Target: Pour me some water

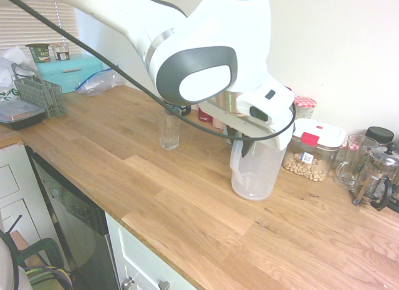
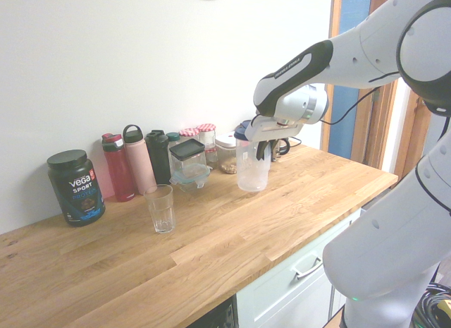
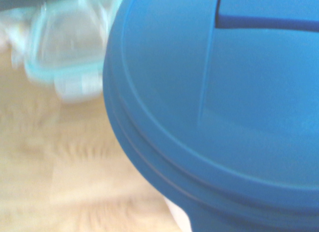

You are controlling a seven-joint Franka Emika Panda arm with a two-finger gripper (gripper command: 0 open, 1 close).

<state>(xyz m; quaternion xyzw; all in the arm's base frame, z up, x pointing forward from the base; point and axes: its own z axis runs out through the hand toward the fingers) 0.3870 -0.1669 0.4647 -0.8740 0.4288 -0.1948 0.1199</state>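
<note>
A clear plastic water pitcher (image 2: pixel 252 169) with a blue lid (image 3: pixel 219 107) is upright at the wooden countertop (image 1: pixel 187 203), near the wall and just in front of a row of storage containers. The gripper (image 2: pixel 266 146) sits at the pitcher's handle side, just below the lid; whether its fingers are closed on the handle cannot be told, since they are partly hidden in the first exterior view and too small in the second. An empty drinking glass (image 2: pixel 161 208) stands upright on the same countertop, well apart from the pitcher. Behind the pitcher, along the white wall (image 2: pixel 141 60), stand a clear container of nuts (image 1: pixel 313 154) with a white lid, a red-checked jar (image 1: pixel 304 106), and a French press (image 1: pixel 378 171). Farther along are a pink bottle (image 2: pixel 138 162), a red bottle (image 2: pixel 118 167), a black bottle (image 2: pixel 158 156) and a dark Vega Sport tub (image 2: pixel 75 187). A glass food box (image 3: pixel 75 52) with a teal rim lies beside the pitcher. White cabinet drawers (image 2: pixel 296 278) sit beneath the counter.
</note>
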